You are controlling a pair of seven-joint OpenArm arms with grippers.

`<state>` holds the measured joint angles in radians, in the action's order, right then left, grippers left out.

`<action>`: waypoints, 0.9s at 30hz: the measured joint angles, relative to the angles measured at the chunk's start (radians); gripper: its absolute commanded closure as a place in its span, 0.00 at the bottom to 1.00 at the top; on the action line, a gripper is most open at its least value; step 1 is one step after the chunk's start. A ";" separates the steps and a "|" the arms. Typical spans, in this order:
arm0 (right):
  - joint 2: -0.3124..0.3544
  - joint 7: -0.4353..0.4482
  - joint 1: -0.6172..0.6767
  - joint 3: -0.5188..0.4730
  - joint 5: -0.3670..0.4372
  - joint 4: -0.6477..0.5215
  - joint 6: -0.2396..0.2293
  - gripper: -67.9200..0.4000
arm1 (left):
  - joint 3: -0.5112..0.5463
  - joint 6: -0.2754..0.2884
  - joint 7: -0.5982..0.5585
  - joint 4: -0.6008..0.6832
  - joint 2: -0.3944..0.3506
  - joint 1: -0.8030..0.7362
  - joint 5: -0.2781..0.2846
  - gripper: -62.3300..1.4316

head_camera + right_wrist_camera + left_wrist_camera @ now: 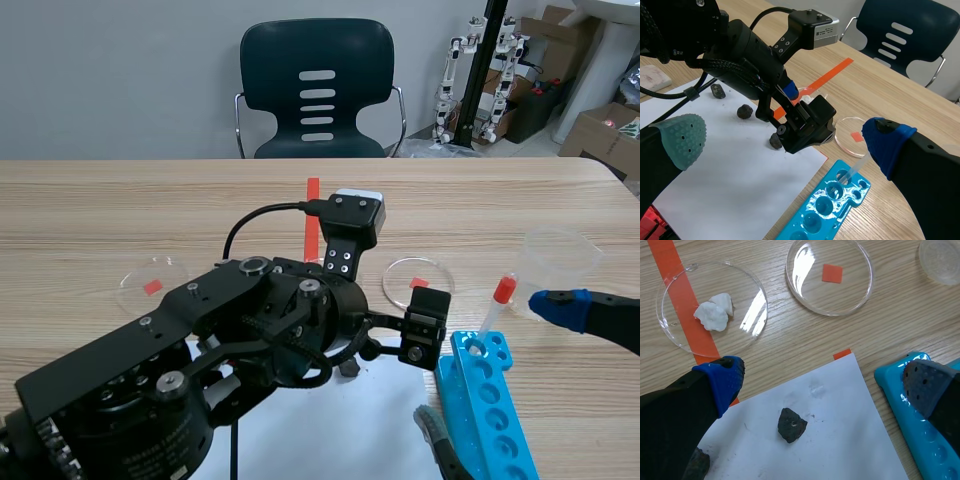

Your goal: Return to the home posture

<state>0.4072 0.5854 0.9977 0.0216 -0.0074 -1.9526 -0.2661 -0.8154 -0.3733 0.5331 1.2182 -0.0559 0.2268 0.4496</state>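
My left gripper point(825, 382) hangs open over a white paper sheet point(840, 450), with a dark rock point(791, 424) on the sheet below the gap between its fingers. In the scene view the left arm fills the foreground and its gripper point(405, 345) sits mid-table. My right gripper point(785, 137) is open too, with one pad on either side of the blue tube rack point(825, 210). A clear tube with a red cap point(497, 305) stands in the rack's far end. Neither gripper holds anything.
A petri dish point(670, 315) holding white lumps point(715, 314) and an empty dish point(860, 290) lie ahead of the left gripper. A clear plastic cup point(560, 258) stands at the right. More dark rocks point(744, 111) lie on the sheet. A dark chair point(318, 85) stands behind the table.
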 measured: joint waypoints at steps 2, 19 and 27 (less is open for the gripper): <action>0.000 0.000 0.000 0.000 0.000 0.000 0.000 0.00 | 0.000 0.000 0.000 0.000 0.000 0.000 0.000 0.00; 0.000 0.000 0.000 0.000 0.000 0.000 0.000 0.00 | 0.000 0.000 0.000 0.000 0.000 0.000 0.000 0.00; 0.000 0.000 0.000 0.000 0.000 0.000 0.000 0.00 | 0.000 0.070 -0.063 0.000 -0.016 0.000 0.000 0.00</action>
<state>0.4072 0.5854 0.9977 0.0216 -0.0074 -1.9526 -0.2661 -0.8154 -0.3035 0.4698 1.2182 -0.0719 0.2268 0.4500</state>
